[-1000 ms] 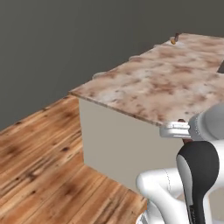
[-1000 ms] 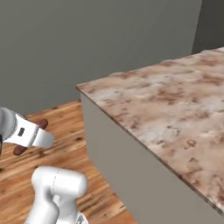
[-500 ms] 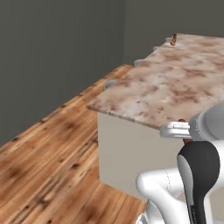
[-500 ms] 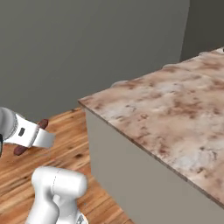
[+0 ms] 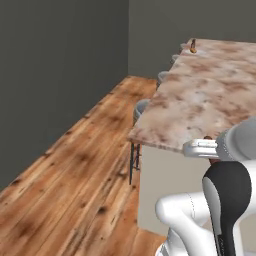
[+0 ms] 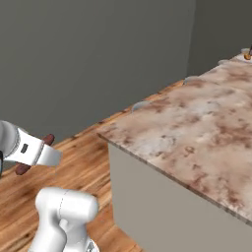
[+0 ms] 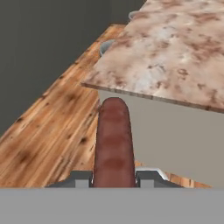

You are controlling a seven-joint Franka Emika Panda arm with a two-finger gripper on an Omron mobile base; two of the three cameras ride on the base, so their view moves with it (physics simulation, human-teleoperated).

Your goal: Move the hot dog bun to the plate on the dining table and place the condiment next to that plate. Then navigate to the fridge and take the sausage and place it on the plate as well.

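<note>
I am looking over a wooden plank floor (image 5: pixel 85 165) running along a plain dark grey wall (image 5: pixel 55 70). Round grey stools (image 5: pixel 141 107) are standing in a row, tucked under the left edge of the marbled top, one on thin dark legs. The wall is turning a corner (image 6: pixel 193 34) at the far end.

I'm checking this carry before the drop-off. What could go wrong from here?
1. The pincer grips the sausage near its middle, so both ends stick out and it could pivot or slip while driving.
2. One protruding tip sits close to the dining table edge; it might bump the near corner if the base closes in without the arm lifting.
</note>
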